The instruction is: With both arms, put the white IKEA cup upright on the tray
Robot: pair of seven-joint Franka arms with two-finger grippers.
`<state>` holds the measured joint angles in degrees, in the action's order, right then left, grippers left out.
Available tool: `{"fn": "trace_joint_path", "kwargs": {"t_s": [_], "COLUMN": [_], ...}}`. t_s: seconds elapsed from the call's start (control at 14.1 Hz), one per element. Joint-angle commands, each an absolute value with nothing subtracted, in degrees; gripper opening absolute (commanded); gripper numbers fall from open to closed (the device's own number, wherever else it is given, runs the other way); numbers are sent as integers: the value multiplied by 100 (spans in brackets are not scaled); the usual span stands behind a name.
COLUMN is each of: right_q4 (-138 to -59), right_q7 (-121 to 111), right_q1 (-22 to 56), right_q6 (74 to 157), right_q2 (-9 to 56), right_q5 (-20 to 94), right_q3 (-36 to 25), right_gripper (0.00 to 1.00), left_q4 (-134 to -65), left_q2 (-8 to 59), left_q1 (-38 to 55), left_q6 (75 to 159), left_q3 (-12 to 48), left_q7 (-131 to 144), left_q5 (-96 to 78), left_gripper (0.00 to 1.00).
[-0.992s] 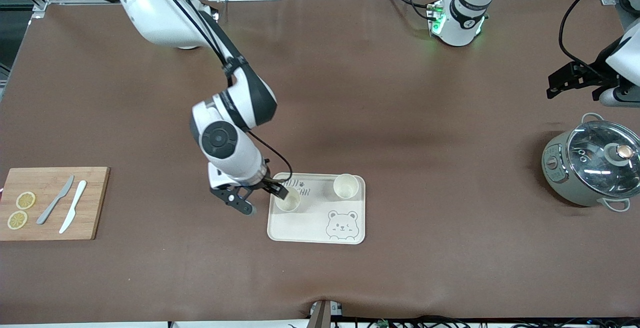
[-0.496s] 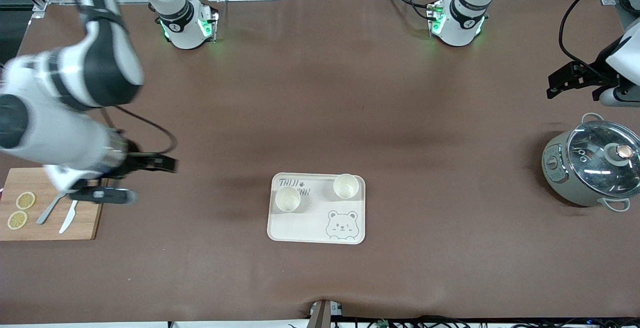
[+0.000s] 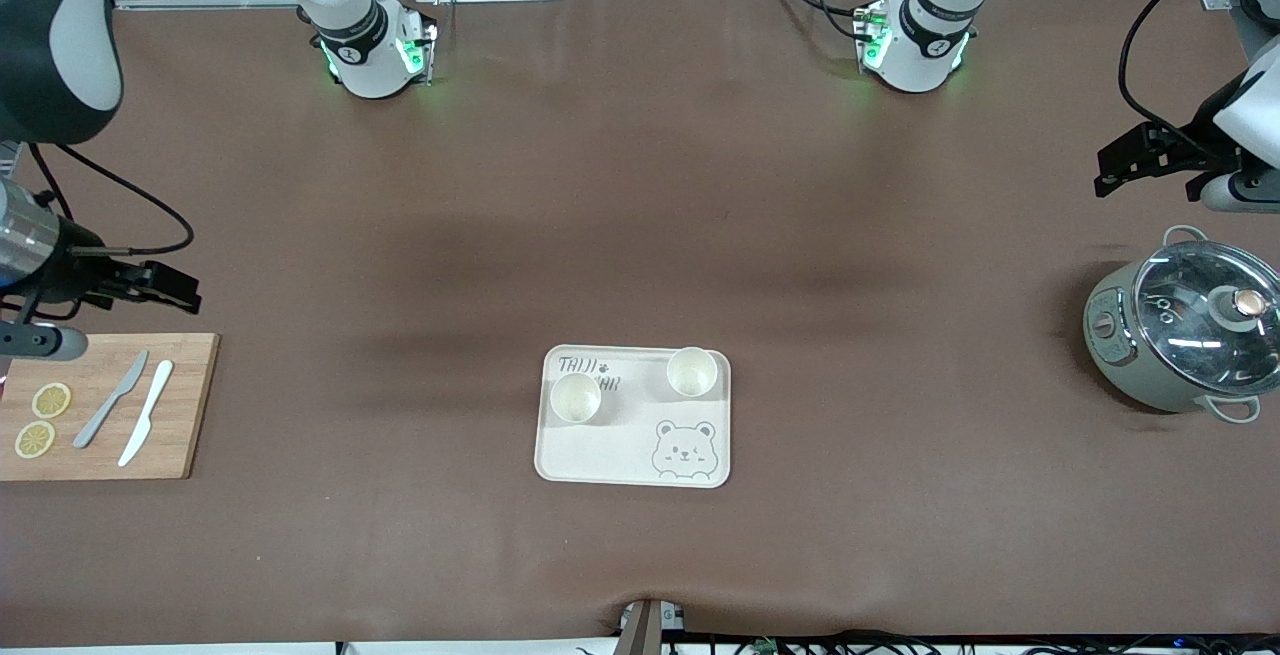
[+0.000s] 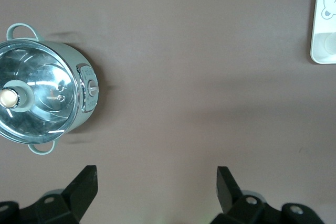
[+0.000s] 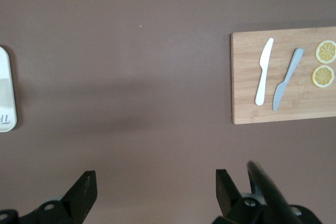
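Note:
The cream bear tray (image 3: 600, 455) lies mid-table, toward the front camera. Two white cups stand upright on it: one (image 3: 576, 398) toward the right arm's end, the other (image 3: 691, 371) toward the left arm's end. My right gripper (image 3: 140, 321) is open and empty, up over the table at the cutting board's edge; its wrist view shows wide-apart fingers (image 5: 156, 184) and the tray's edge (image 5: 5, 93) and the cutting board. My left gripper (image 3: 1150, 190) is open and empty, waiting over the table above the pot; in its wrist view (image 4: 156, 182) the tray's corner (image 4: 324, 24) shows.
A wooden cutting board (image 3: 190, 405) (image 5: 247, 98) at the right arm's end holds a grey knife (image 3: 112, 398), a white knife (image 3: 147, 411) and two lemon slices (image 3: 42, 419). A grey-green pot with a glass lid (image 3: 1180, 325) (image 4: 44, 98) stands at the left arm's end.
My right gripper has left the cup standing on the tray and swung away and up to the cutting board's end. The left arm has not moved.

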<state>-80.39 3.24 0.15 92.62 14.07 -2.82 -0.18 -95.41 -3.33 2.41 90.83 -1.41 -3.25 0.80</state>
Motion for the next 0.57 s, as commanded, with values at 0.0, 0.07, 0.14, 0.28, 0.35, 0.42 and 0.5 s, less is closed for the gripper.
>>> {"fn": "trace_joint_path", "kwargs": {"t_s": [0.0, 0.07, 0.14, 0.28, 0.35, 0.42, 0.5], "right_q4": [-8490, -8516, -8525, -8543, -8552, -8552, -8552], "right_q7": [185, 185, 185, 193, 193, 202, 228], "right_q1": [-202, -246, -255, -246, -237, -229, -211], "right_q6": [9466, 9492, 9492, 9466, 9457, 9440, 9431], "right_q2": [1231, 1222, 1230, 1204, 1187, 1187, 1187], "right_q5": [-387, -387, -387, -387, -387, -387, -387], "right_q3": [97, 97, 97, 105, 105, 105, 105], "right_gripper": [100, 100, 100, 100, 100, 100, 100], "left_q4": [-9475, -9475, -9475, -9475, -9475, -9475, -9475], "left_q2": [-334, -334, -334, -334, -334, -334, -334], "left_q1": [246, 246, 246, 246, 246, 246, 246], "left_q6": [9062, 9062, 9062, 9062, 9062, 9062, 9062], "left_q3": [-141, -141, -141, -141, -141, -141, -141], "left_q7": [-413, -413, -413, -413, -413, -413, -396], "left_q5": [105, 105, 105, 97, 97, 97, 97], "left_gripper": [100, 100, 100, 100, 100, 100, 100]}}
